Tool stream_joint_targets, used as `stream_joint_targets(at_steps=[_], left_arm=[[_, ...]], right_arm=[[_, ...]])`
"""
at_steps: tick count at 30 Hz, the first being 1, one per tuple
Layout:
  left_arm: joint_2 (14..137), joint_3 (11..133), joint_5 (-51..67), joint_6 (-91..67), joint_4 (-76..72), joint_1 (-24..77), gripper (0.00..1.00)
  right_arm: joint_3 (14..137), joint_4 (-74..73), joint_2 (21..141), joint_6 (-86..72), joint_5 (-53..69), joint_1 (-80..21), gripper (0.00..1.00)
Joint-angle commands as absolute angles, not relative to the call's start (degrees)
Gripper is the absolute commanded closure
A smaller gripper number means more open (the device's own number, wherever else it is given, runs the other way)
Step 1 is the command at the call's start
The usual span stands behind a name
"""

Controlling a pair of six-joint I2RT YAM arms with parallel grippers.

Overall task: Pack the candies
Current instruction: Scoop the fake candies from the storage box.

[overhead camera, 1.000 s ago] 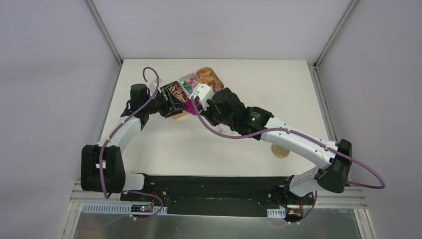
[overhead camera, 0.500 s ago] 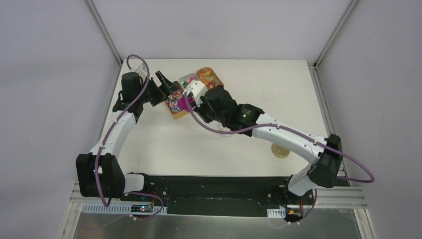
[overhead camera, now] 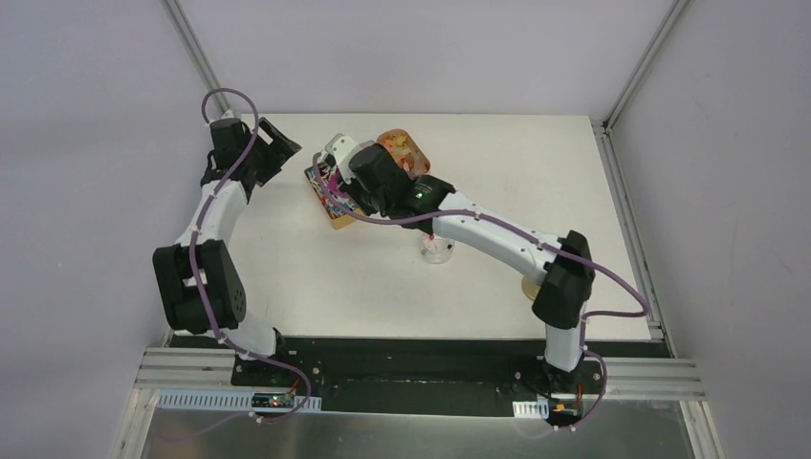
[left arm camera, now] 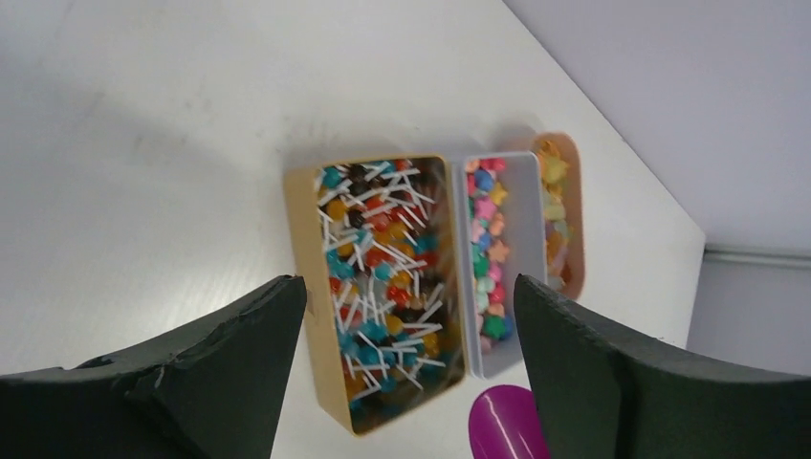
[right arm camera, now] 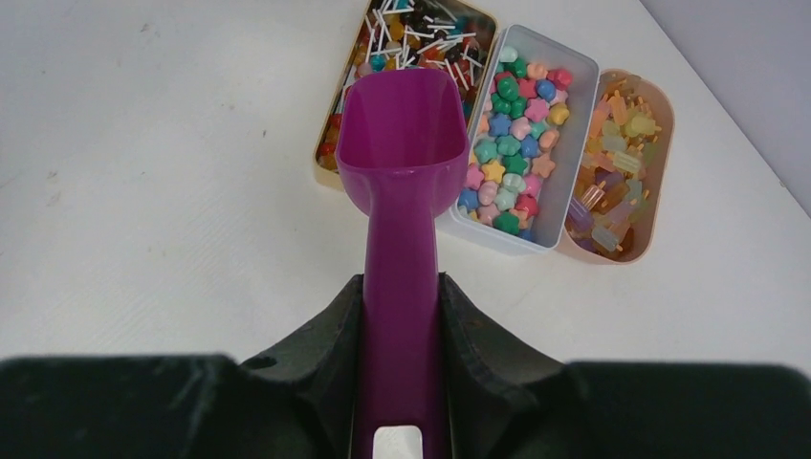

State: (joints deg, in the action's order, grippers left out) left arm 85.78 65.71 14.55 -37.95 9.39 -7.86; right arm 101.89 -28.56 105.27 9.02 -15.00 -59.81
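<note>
The candies (left arm camera: 383,268) are a jumble of red, blue and orange sweets with white sticks filling a tan box (left arm camera: 304,287). They also show in the right wrist view (right arm camera: 421,33) and the top view (overhead camera: 330,199). My right gripper (right arm camera: 402,287) is shut on the handle of a purple scoop (right arm camera: 402,134). The scoop's bowl is empty and hangs over the tan box's near corner. In the top view the right gripper (overhead camera: 368,182) covers the boxes. My left gripper (left arm camera: 409,287) is open and empty, held above and left of the tan box, at the table's far left (overhead camera: 275,145).
A white box of star-shaped sweets (right arm camera: 516,134) sits right of the tan box, and a peach tray of gummies (right arm camera: 612,163) beyond it. A small clear cup (overhead camera: 437,251) stands mid-table. A gold lid (overhead camera: 532,287) lies partly under the right arm.
My left gripper has pulled away from the tan box to the far left and up. My right gripper has carried the scoop left, over the tan box.
</note>
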Motion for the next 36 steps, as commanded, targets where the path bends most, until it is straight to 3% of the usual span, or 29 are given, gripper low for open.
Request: stream_joint_targets(at_steps=[1,10,36], left_arm=[[93.35,71.43,13.72,-37.02,8.55,-11.56,0.22],[108.40,79.40,17.48,-37.46,7.50,-12.76,0.38],[122.61,84.25,30.95,-40.57,6.42,-13.33,0.54]], right_arm=[[112.85,-34.54,112.34,10.88,-19.01,-59.68,1.00],[125.16,-41.38,122.96,13.59,-22.43,-59.68,1.00],[135.66,-41.87,138.66,21.53,-17.86,-58.32,1.00]])
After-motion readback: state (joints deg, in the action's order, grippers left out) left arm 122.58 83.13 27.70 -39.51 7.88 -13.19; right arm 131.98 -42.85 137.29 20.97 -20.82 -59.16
